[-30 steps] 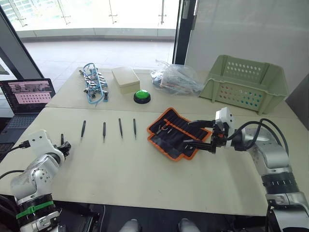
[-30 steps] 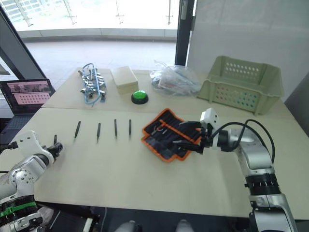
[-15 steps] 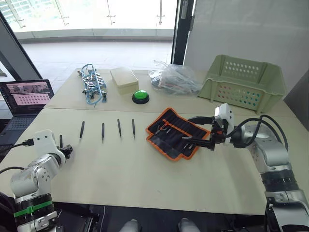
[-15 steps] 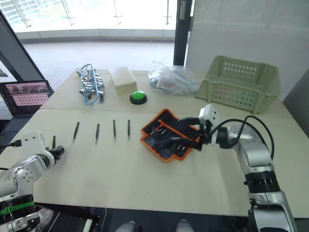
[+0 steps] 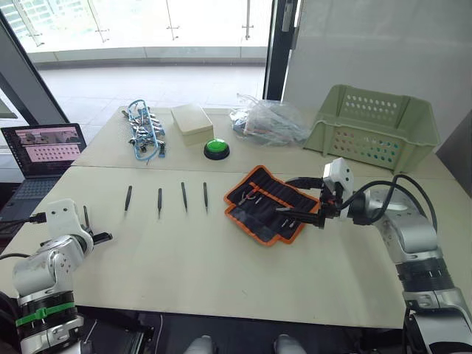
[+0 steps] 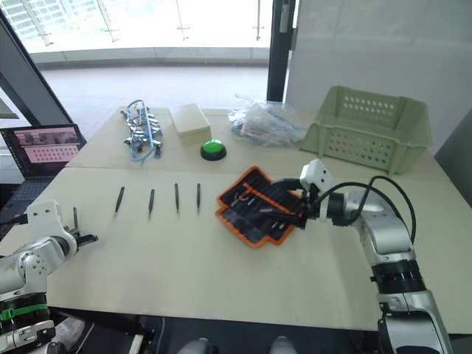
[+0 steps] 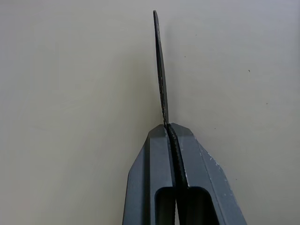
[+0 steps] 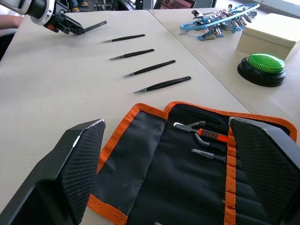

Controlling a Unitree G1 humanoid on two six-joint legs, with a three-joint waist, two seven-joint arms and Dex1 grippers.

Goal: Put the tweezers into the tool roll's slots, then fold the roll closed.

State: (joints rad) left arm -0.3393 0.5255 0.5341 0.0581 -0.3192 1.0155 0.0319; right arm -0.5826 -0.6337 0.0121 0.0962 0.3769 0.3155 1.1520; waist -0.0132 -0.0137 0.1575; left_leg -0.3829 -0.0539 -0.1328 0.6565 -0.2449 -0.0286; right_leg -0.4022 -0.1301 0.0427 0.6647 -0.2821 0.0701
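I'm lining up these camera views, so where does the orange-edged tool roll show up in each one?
Left eye view: tool roll, right of centre.
Right eye view: near the centre.
Right wrist view: lying open ahead of the right gripper.
Left wrist view: a held tweezer over bare table.
Shared landmark: green button, beyond the roll.

Pale table [image 5: 221, 273], bright windows [image 5: 147, 22], grey wall [image 5: 369, 44].

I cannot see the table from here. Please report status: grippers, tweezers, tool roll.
Left gripper shut on one tweezer. Right gripper open over the tool roll. Roll unfolded; four tweezers lie on the table. Nothing in the way.
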